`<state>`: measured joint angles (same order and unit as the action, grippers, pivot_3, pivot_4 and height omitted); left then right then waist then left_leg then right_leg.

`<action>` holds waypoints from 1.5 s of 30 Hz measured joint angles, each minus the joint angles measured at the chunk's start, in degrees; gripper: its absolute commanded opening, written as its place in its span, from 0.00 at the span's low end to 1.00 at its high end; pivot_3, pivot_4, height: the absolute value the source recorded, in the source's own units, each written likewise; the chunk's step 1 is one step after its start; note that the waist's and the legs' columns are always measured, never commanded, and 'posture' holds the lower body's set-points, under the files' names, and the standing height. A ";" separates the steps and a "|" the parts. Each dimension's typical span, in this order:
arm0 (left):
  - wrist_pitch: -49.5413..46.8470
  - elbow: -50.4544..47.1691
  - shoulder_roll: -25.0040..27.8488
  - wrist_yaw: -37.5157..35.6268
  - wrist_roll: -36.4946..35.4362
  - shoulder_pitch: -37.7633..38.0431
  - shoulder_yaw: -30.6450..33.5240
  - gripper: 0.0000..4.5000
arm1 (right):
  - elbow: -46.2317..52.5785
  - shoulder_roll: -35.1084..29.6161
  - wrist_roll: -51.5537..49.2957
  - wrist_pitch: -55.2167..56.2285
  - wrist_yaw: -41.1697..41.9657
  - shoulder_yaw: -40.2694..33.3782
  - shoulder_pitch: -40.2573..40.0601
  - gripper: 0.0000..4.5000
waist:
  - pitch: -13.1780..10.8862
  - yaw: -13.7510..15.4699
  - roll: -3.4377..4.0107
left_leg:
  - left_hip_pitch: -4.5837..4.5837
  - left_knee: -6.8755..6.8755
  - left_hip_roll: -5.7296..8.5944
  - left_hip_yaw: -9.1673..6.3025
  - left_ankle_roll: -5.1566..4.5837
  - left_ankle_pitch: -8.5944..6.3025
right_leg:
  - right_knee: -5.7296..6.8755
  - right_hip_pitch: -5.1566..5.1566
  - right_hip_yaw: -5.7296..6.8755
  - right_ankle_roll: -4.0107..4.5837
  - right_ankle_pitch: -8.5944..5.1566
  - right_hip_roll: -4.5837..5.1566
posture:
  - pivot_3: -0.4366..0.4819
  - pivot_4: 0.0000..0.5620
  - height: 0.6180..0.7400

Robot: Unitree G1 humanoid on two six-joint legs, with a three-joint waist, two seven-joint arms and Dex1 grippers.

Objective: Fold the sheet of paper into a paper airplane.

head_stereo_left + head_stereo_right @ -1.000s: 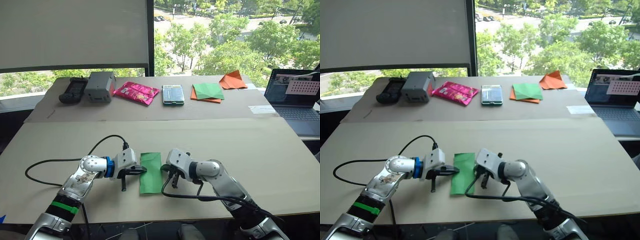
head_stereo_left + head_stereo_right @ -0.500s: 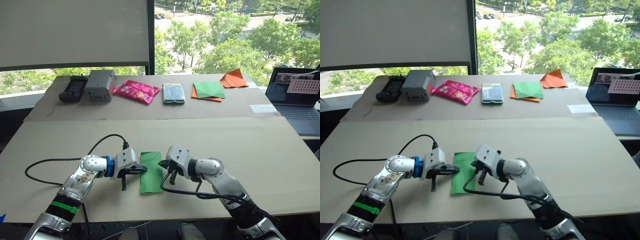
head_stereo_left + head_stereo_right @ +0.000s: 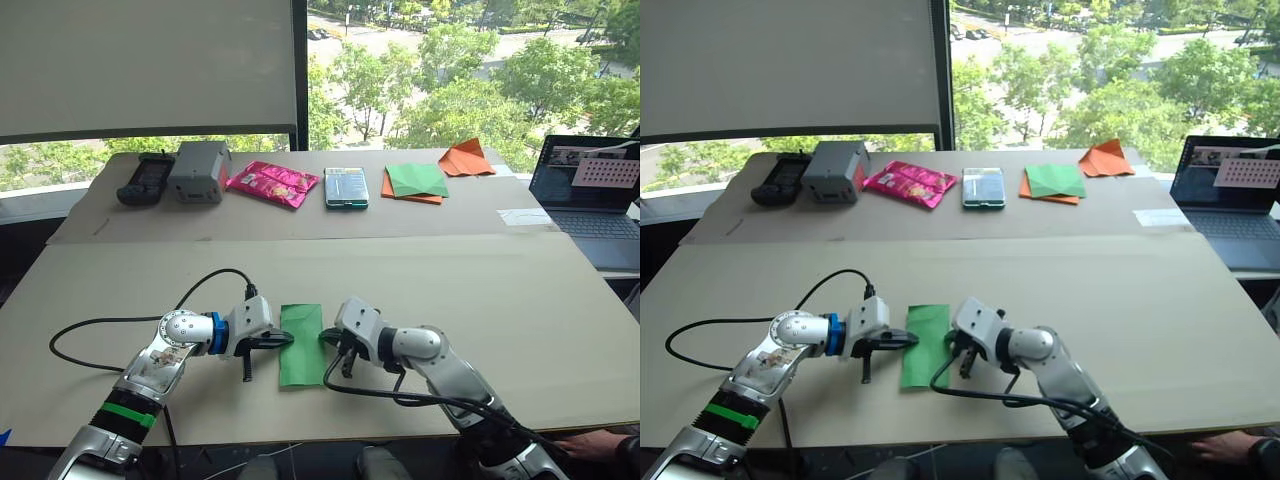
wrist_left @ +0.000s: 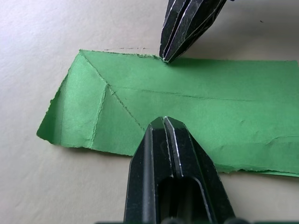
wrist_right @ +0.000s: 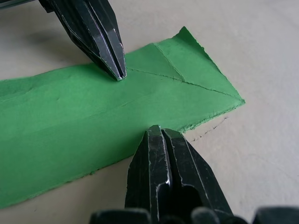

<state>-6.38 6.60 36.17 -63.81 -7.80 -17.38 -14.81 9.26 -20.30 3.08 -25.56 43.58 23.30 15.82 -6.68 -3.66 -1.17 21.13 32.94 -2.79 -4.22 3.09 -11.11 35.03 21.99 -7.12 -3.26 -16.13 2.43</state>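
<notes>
The sheet of paper point(image 3: 301, 350) lies flat on the near table as a narrow bright green strip, creased lengthwise, with a folded corner point(image 4: 81, 109) at one end. My left gripper point(image 3: 287, 340) is shut, its tip point(image 4: 163, 122) resting on the strip near one long edge. Across from it, my right gripper point(image 3: 326, 340) is also shut, its tip point(image 5: 159, 131) touching the opposite long edge. Neither gripper holds the paper between its fingers. No paper airplane shape shows in the green strip.
Along the far table stand a black controller point(image 3: 147, 180), a grey box point(image 3: 199, 172), a pink packet point(image 3: 273, 184), a small pack point(image 3: 346, 187), green-and-orange sheets point(image 3: 415, 183) and an orange paper plane point(image 3: 465, 160). A laptop point(image 3: 590, 195) sits far right. A person's hand point(image 3: 590, 445) shows below the table's front edge at the right.
My right gripper has shifted slightly along the strip's edge. A person's hand has come into view at the lower right. The paper and left gripper stay put.
</notes>
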 measured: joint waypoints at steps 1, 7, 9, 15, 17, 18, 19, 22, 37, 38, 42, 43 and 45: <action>0.00 0.03 0.00 -0.03 0.00 -0.01 -0.02 0.00 | 0.28 -0.15 0.00 0.05 0.04 0.07 -0.26 0.00 | 0.01 0.01 0.00 | 0.00 0.00 0.00 0.00 0.00 0.00 | 0.00 -0.01 0.00 0.00 0.00 0.00 | 0.48 0.27 0.97; 0.00 0.30 0.00 -0.21 0.00 -0.10 -0.04 0.00 | 2.00 -1.04 -0.04 -0.27 0.55 0.79 -1.28 0.00 | 0.07 0.02 0.00 | 0.00 0.00 0.00 0.00 0.00 0.00 | 0.00 -0.01 0.00 0.00 0.00 0.00 | 0.48 0.27 0.97; 0.01 0.41 0.00 -0.31 0.00 -0.20 -0.06 0.00 | 2.82 -1.61 -0.05 -0.71 1.44 1.09 -1.44 0.00 | 0.08 0.02 0.00 | -0.01 0.00 0.00 0.00 0.00 0.00 | 0.00 -0.01 0.00 0.00 0.00 0.00 | 0.48 0.27 0.97; 0.05 0.64 0.00 -0.43 0.02 -0.38 -0.12 0.00 | 4.62 -2.77 0.03 -1.16 2.57 2.16 -1.71 0.00 | 0.09 0.04 -0.02 | -0.01 0.00 0.00 0.00 0.00 0.00 | 0.00 0.00 0.00 0.00 0.00 0.00 | 0.48 0.27 0.97; 0.05 0.66 0.00 -0.47 0.06 -0.42 -0.12 0.00 | 4.84 -2.84 0.06 -1.16 2.58 2.51 -1.60 0.00 | 0.09 0.04 -0.03 | -0.01 0.00 0.00 0.00 0.00 0.00 | 0.00 0.00 0.00 0.00 0.00 0.00 | 0.48 0.27 0.97; 0.05 0.66 0.00 -0.51 0.13 -0.43 -0.12 0.00 | 4.85 -2.84 0.06 -1.19 2.58 2.64 -1.49 0.00 | 0.09 0.03 -0.02 | -0.01 0.00 0.00 0.00 0.00 0.00 | 0.00 0.00 0.00 0.00 0.00 0.00 | 0.48 0.27 0.97; 0.05 0.66 0.00 -0.55 0.22 -0.43 -0.12 0.00 | 4.85 -2.84 0.06 -1.26 2.59 2.74 -1.37 0.00 | 0.10 0.02 -0.02 | -0.01 0.00 0.00 0.00 0.00 0.00 | 0.00 0.00 0.00 0.00 0.00 0.00 | 0.48 0.27 0.97; 0.05 0.66 0.00 -0.59 0.70 -0.51 -0.10 0.00 | 5.19 -2.92 0.05 -2.15 3.03 3.00 -1.01 0.00 | 0.10 0.02 -0.02 | -0.01 0.00 0.00 0.00 0.00 0.00 | 0.00 0.00 0.00 0.00 0.00 0.00 | 0.48 0.27 0.97; 0.16 0.89 -0.01 -0.64 0.81 -0.71 -0.07 0.00 | 7.65 -4.13 -3.29 -4.96 8.44 6.68 -0.63 0.00 | 0.11 0.05 -0.03 | -0.01 0.01 0.00 0.00 0.00 0.00 | 0.01 -0.01 0.01 0.00 0.00 0.00 | 0.48 0.27 0.97; 0.16 0.90 -0.01 -0.65 0.81 -0.74 -0.10 0.00 | 7.75 -4.22 -3.47 -5.16 8.57 6.68 -0.63 0.00 | 0.11 0.04 -0.03 | -0.01 0.01 0.00 0.00 0.00 0.00 | 0.01 0.00 0.01 0.00 0.00 0.00 | 0.48 0.27 0.97; 0.21 1.06 -0.11 -0.64 0.81 -0.87 -0.18 0.00 | 9.03 -5.68 -4.52 -6.23 9.24 6.76 -0.86 0.00 | 0.11 0.09 -0.05 | -0.01 0.01 0.00 0.00 0.00 0.00 | 0.00 0.00 0.01 0.00 0.00 0.00 | 0.48 0.27 0.97; 0.23 1.12 -0.13 -0.64 0.81 -0.89 -0.18 0.00 | 9.46 -6.05 -4.82 -6.68 9.43 6.78 -0.95 0.00 | 0.11 0.12 -0.05 | -0.01 0.01 0.00 0.00 0.00 0.00 | 0.00 0.00 0.01 0.00 0.00 0.00 | 0.48 0.27 0.97; 0.25 1.21 -0.14 -0.66 0.82 -0.96 -0.19 0.00 | 9.93 -6.47 -5.47 -7.33 9.85 6.79 -1.10 0.00 | 0.12 0.15 -0.05 | -0.01 0.01 0.00 0.00 0.00 0.00 | 0.00 0.00 0.01 0.00 0.00 0.00 | 0.48 0.27 0.97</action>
<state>-6.12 7.81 36.03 -64.48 -6.99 -18.34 -15.00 19.18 -26.78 -2.39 -32.89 53.44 30.08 14.71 -6.56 -3.51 -1.23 21.12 32.96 -2.79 -4.22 3.09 -11.11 35.03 21.99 -7.11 -3.26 -16.13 2.43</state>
